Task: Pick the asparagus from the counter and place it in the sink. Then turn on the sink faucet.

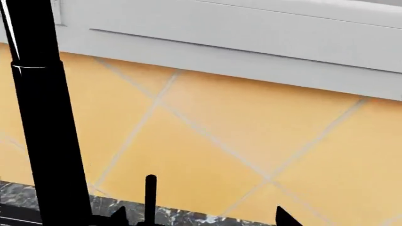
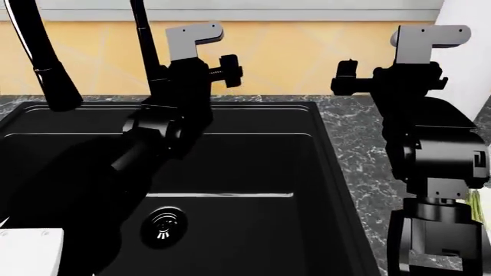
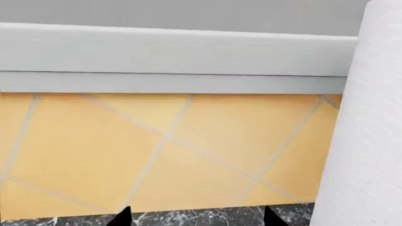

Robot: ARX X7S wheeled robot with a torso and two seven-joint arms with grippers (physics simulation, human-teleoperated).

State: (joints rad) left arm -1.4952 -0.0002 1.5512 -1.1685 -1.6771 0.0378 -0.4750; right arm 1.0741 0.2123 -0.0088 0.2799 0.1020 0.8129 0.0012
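The black sink (image 2: pixel 253 167) fills the head view, its round drain (image 2: pixel 163 226) at the front left. The black gooseneck faucet (image 2: pixel 42 63) rises at the back left. In the left wrist view it is a thick black column (image 1: pixel 44 141) with a thin upright lever (image 1: pixel 150 193) beside it. My left gripper (image 2: pixel 222 70) is open and empty above the sink's back rim; the lever stands just inside one of its fingertips (image 1: pixel 285 217). My right gripper (image 2: pixel 346 77) is open and empty over the dark marble counter (image 2: pixel 353 144). A sliver of green asparagus (image 2: pixel 475 207) shows behind my right arm.
A yellow tiled wall (image 3: pixel 176 150) stands close in front of both grippers. A white paper-towel roll (image 3: pixel 364 141) stands at the back right, next to my right gripper. A white object (image 2: pixel 31 250) sits at the view's front left corner.
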